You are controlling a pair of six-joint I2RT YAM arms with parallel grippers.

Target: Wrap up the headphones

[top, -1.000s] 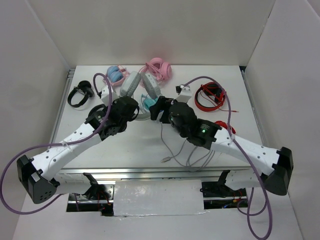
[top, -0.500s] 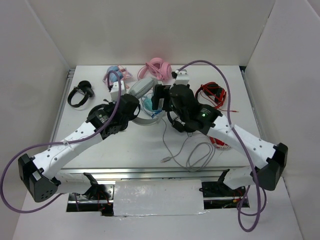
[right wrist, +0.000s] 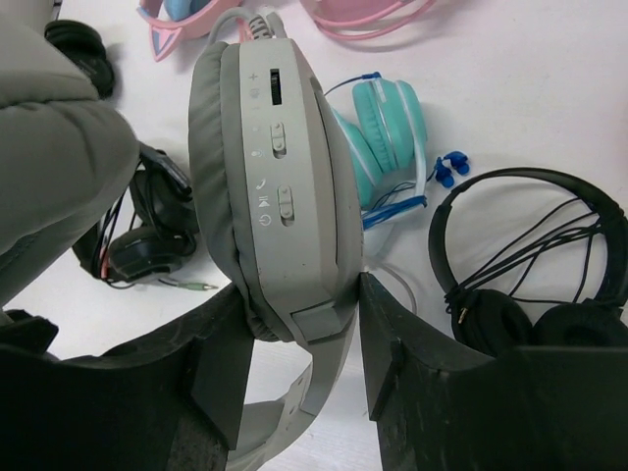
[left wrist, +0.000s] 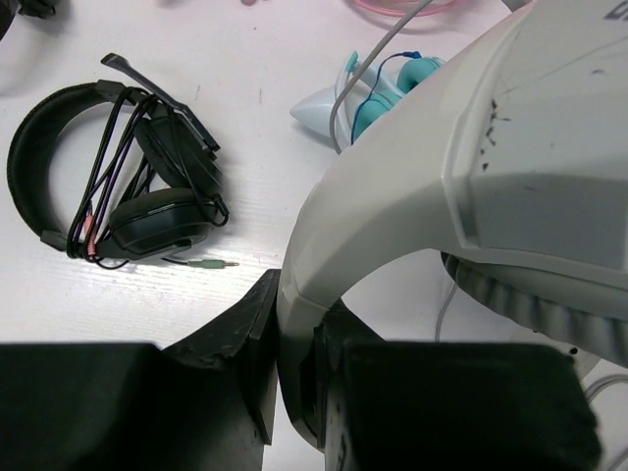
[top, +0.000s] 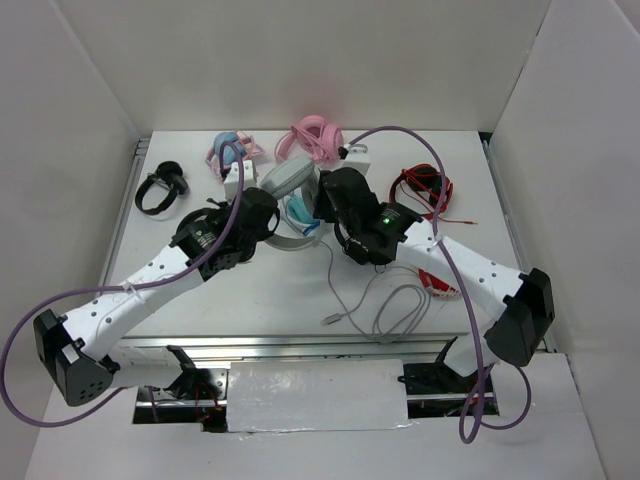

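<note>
The headphones (top: 285,180) are found at the middle of the table (top: 250,290), towards its far edge. The band (left wrist: 392,196) is clamped in the left gripper (left wrist: 294,363), and an ear cup (right wrist: 265,177) is pinched between the jaws of the right gripper (right wrist: 299,324). The cable (top: 395,310) is seen lying loose towards the table's near edge. No winding is judged done, so all the wrapping is left.

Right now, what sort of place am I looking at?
Likely a robotics lab cell: white table walled by plain panels, left arm and right arm bolted at its edge, the headphones and a black pair laid out.
</note>
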